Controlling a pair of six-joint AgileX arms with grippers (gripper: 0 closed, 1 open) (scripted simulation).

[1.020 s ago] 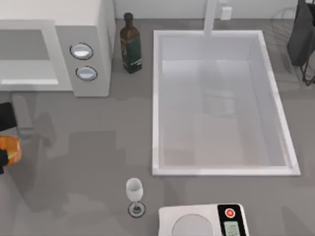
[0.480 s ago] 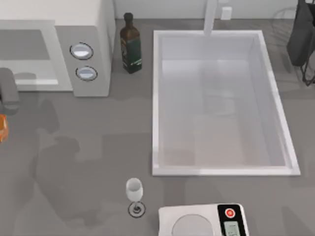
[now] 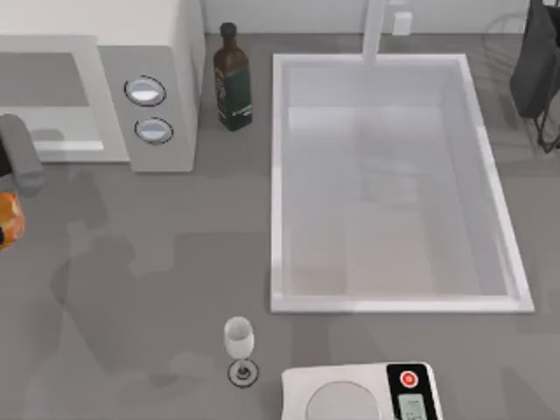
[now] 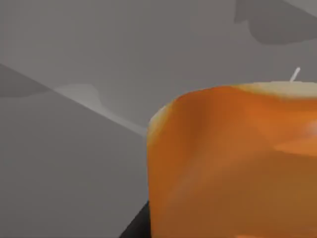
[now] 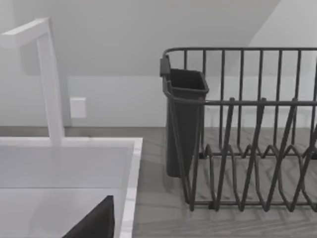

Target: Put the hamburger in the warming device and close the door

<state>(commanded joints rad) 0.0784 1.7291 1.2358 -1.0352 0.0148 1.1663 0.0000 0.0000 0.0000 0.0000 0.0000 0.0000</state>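
Hamburger (image 3: 7,219) shifted right, apparently claw-held

At the table's left edge, the hamburger (image 3: 7,220) shows as an orange sliver, the rest cut off by the top view's frame; the left arm (image 3: 19,156) above it is likewise cropped, its fingers out of sight; the microwave (image 3: 149,52) runs past the left border, its door not discernible; the scale (image 3: 363,394) is clipped below; the dish rack (image 5: 247,129) runs off the right wrist view.
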